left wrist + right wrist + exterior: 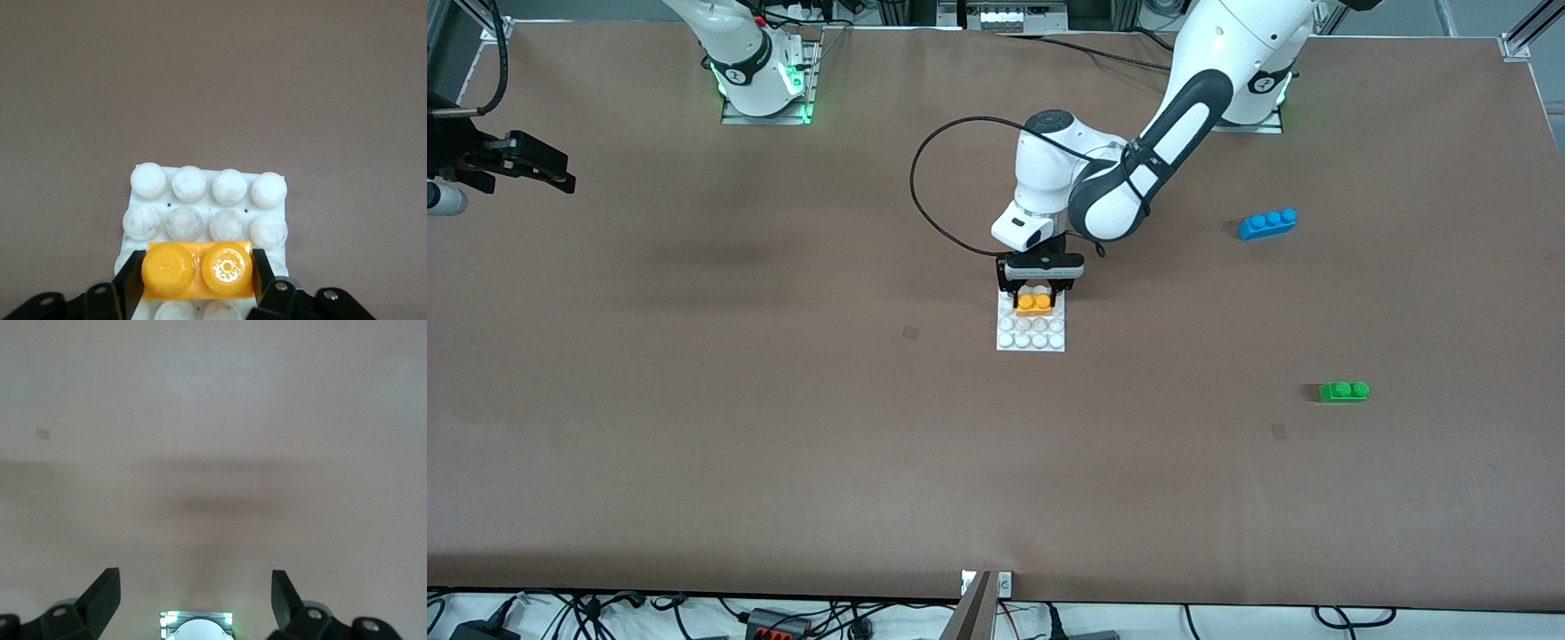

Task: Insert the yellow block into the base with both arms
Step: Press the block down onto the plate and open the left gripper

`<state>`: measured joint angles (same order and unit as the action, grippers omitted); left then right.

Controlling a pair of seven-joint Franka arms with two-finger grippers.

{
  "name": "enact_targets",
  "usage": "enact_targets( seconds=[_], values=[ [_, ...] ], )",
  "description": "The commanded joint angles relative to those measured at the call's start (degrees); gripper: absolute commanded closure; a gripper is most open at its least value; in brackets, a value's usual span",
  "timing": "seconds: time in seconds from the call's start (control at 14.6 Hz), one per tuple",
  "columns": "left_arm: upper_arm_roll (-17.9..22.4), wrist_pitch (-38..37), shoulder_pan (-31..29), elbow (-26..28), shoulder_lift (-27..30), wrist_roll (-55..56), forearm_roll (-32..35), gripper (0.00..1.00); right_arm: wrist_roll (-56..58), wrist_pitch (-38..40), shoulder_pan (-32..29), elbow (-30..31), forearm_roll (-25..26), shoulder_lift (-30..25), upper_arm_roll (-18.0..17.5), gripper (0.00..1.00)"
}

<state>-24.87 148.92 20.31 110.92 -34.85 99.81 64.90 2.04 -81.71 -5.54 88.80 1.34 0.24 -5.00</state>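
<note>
The yellow block (1034, 303) rests on the white studded base (1032, 340), on the part of the plate nearer the robots' side. My left gripper (1035, 290) is down over it and shut on the yellow block (197, 269), one black finger against each short end. The base (207, 187) shows two free rows of studs ahead of the block. My right gripper (560, 178) is open and empty, held above bare table at the right arm's end. In the right wrist view its gripper (195, 587) shows only table and the arm's base.
A blue three-stud brick (1267, 222) lies toward the left arm's end of the table. A green two-stud brick (1344, 391) lies nearer the front camera at that same end. A black cable loops beside the left arm's wrist (925, 191).
</note>
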Motion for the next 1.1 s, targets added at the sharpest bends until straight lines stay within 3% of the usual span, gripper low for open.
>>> enact_targets(
  seconds=[0.0, 0.14, 0.27, 0.41, 0.48, 0.75, 1.03],
  values=[
    [-0.18, 0.23, 0.08, -1.15, -1.71, 1.35, 1.9, 0.39, -0.46, 0.06, -0.79, 0.32, 0.42, -0.59, -0.71, 0.0],
    [-0.18, 0.23, 0.08, -1.15, -1.8, 1.26, 1.99, 0.39, -0.46, -0.03, -0.7, 0.32, 0.42, -0.59, -0.71, 0.0],
    [-0.35, 0.23, -0.35, -1.15, -1.72, 1.26, 1.82, 0.32, -0.46, -0.12, -0.7, 0.32, 0.42, -0.59, -0.71, 0.0],
    [-1.4, 0.4, -1.49, -1.5, -1.02, 1.0, 0.85, 0.07, -0.46, -0.03, -0.88, 0.32, 0.42, -0.5, -0.71, 0.0],
    [-2.89, 0.4, -3.06, -2.11, -0.32, 0.82, -0.2, 0.0, -0.46, 0.06, -0.88, 0.32, 0.42, -0.5, -0.62, 0.0],
    [-4.13, 0.49, -4.74, -2.47, 1.88, -5.48, -8.19, 0.0, -0.46, 0.14, -0.79, 0.32, 0.42, -0.5, -0.71, 0.0],
    [-4.13, 0.14, -7.2, -2.29, 5.22, -20.85, -20.92, 0.0, -0.46, 0.14, -0.88, 0.32, 0.33, -0.5, -0.62, 0.0]
  ],
)
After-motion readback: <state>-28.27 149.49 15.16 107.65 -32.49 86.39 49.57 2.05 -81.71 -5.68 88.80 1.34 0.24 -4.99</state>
